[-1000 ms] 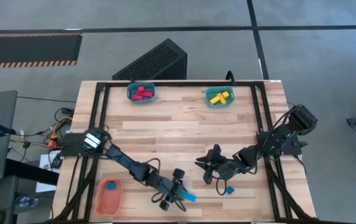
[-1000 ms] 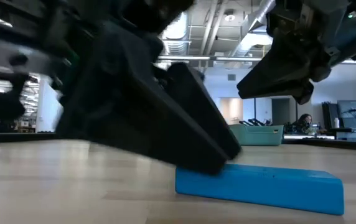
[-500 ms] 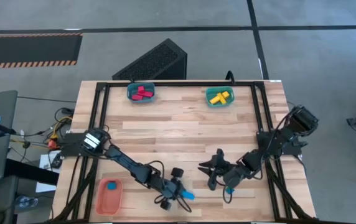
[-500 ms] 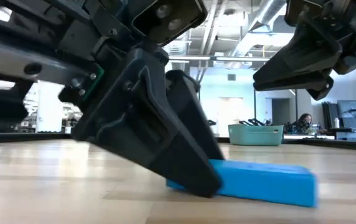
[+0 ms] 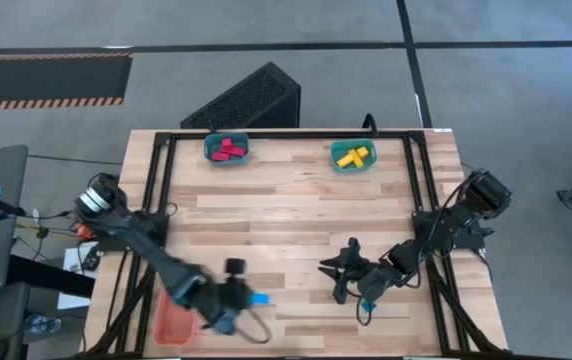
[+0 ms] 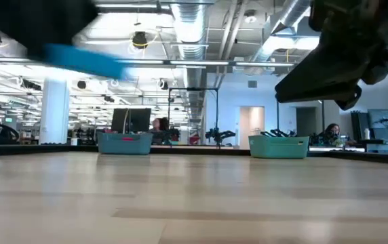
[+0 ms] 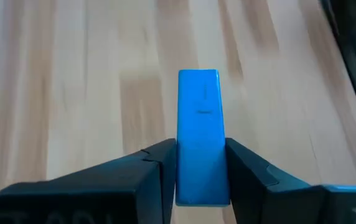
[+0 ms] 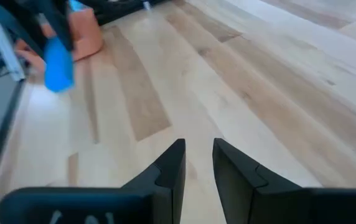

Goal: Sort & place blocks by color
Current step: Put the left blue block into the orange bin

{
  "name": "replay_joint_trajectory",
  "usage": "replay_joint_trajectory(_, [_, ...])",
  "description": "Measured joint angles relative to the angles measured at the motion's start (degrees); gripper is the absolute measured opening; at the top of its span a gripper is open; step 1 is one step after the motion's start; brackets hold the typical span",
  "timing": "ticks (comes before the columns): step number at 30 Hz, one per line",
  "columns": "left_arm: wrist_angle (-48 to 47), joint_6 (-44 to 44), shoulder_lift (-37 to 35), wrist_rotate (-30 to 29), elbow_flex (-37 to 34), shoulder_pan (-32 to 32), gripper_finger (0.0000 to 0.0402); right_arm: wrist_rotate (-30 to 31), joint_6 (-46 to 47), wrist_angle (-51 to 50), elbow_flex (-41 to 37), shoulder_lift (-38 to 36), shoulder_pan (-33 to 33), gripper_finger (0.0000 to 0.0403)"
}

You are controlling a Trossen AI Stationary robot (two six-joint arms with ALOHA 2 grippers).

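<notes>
The left end effector grips a blue bar block, lifted above the counter near the orange bin. The right end effector, fingers narrowly apart, hovers near-right holding nothing.

My left arm reaches from the left edge toward the near side of the tabletop, its gripper lifted clear, fingers pinched on a blue bar. My right arm stretches in from the right, bent low, its gripper with fingers slightly parted, holding nothing.
</notes>
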Motion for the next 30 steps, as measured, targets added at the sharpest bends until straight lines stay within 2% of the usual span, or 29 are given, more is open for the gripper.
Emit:
replay_joint_trajectory(4, [-16.06,-5.81,-4.66,6.38,-0.02,-7.58,0.0087,-0.33,-0.01,-1.63,0.0,0.0,-2.02,0.0103])
replay_joint_trajectory(6, [-20.5,-10.16,-6.27,8.75,-0.06,-11.44,0.0086,-0.6,-0.67,-1.84,0.0,0.0,-3.1,0.0103])
replay_joint_trajectory(14, [-23.69,-31.38,-9.2,16.65,-0.09,-21.99,0.0099,-6.3,-2.85,-1.24,0.0,-0.02,-7.43,0.0103])
replay_joint_trajectory(17, [-24.26,-36.22,-9.18,17.54,-0.09,-23.48,0.01,-7.06,-2.34,-1.19,0.0,-0.02,-8.03,0.0103])
replay_joint_trajectory(23, [-27.13,-39.93,-9.18,11.69,-0.09,-23.45,0.0115,-8.92,-1.38,-1.16,0.0,-0.02,-7.38,0.0103])
replay_joint_trajectory(30, [-34.84,-44.27,-9.18,15.23,-0.07,-23.45,0.0168,-8.96,-1.03,-1.04,0.0,-0.02,-7.12,0.0103])
